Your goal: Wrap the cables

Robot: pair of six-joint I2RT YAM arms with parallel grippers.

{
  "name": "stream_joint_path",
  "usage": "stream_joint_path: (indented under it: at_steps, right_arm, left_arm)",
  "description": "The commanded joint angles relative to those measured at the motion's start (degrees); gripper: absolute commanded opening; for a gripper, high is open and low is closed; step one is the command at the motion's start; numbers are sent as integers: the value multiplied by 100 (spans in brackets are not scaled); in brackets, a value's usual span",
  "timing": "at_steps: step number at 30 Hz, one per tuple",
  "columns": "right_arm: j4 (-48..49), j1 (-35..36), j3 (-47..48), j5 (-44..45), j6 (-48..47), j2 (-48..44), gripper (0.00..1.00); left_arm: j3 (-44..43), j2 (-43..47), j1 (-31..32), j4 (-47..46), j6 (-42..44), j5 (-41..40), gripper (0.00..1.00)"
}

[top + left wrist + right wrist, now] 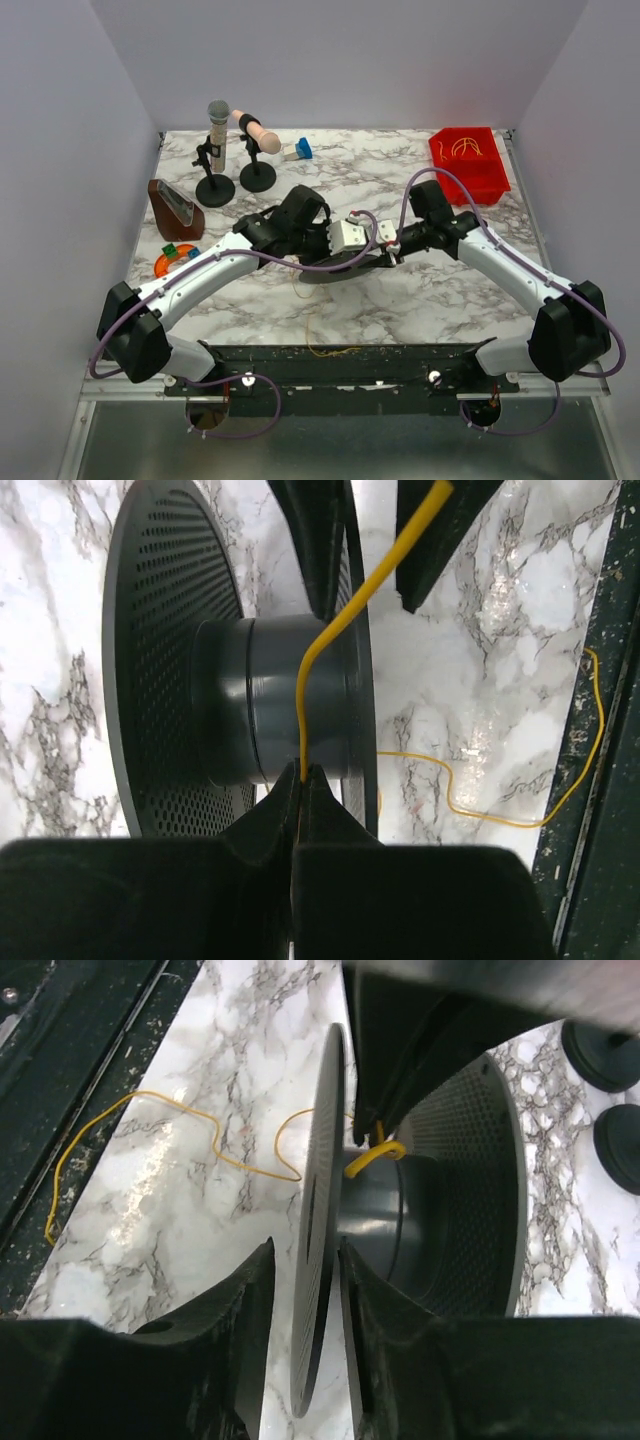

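Observation:
A black spool [335, 270] with perforated flanges sits mid-table between both grippers. My left gripper [302, 772] is shut on the thin yellow cable [340, 630], right at the spool's grey hub [250, 700]. The cable runs from the jaws up across the hub. Its loose tail [500, 820] curls over the marble towards the near edge [320, 345]. My right gripper [306, 1245] is open, its fingers straddling the spool's near flange [318, 1160]. One finger is close against the flange and there is a gap at the other. A loop of cable [375, 1155] shows at the hub.
A red bin [490, 185] at the back right holds more yellow cables [465, 148]. Two microphones on black stands [215, 185] stand at the back left, beside a brown wedge [175, 208] and an orange item [168, 264]. A black rail [400, 358] runs along the near edge.

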State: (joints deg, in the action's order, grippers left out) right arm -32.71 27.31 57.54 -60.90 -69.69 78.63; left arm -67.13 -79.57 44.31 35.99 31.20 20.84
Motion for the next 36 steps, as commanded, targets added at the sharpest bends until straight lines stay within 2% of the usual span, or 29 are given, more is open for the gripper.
stream_joint_path:
  at_steps: [1, 5, 7, 8, 9, 12, 13, 15, 16, 22, 30, 33, 34, 36]
  right_arm:
    - [616, 2, -76, -290, 368, -14, 43]
    - [1300, 2, -453, -264, 711, -260, 52]
    - [1644, 2, -664, -194, 816, -479, 53]
    - [1732, -6, -708, -133, 869, -541, 53]
    - [1741, 2, -700, -54, 922, -594, 58]
    - [1742, -6, -718, 0, 1027, -787, 59]
    - [1742, -24, -718, -35, 1054, -849, 76]
    - [1742, -68, -726, -123, 1089, -972, 78]
    - [1750, -68, -726, -158, 1098, -1016, 100]
    - [1742, -85, -586, -386, 1142, -1017, 100]
    - [1750, -305, -121, -1212, 1325, -446, 95]
    - [1881, -402, 152, -1170, 2167, -313, 90]
    - [2274, -402, 65, -926, 2623, -383, 89]
    - [3938, -393, -495, -285, 4157, -646, 88]
  left_arm:
    - [200, -41, -19, 22, -368, 113, 0]
    - [297, -50, -63, 31, -396, 8, 0]
    - [306, -93, -116, 22, -361, -10, 0]
    - [315, -129, -142, 5, -352, -27, 0]
    - [324, -164, -169, 5, -343, -45, 0]
    - [315, -199, -204, -4, -369, -1, 0]
    - [315, -199, -204, -21, -404, 42, 0]
    - [306, -217, -204, -30, -466, 60, 0]
    - [289, -226, -213, -22, -509, 60, 0]
    - [-221, -357, -222, 531, -606, 60, 0]
    - [-63, -331, -222, 400, -747, -80, 0]
    - [-133, -235, -213, 287, -1053, -281, 0]
    - [-159, -208, -221, 182, -1255, -439, 0]
    - [-247, -217, -222, 75, -1546, -589, 0]
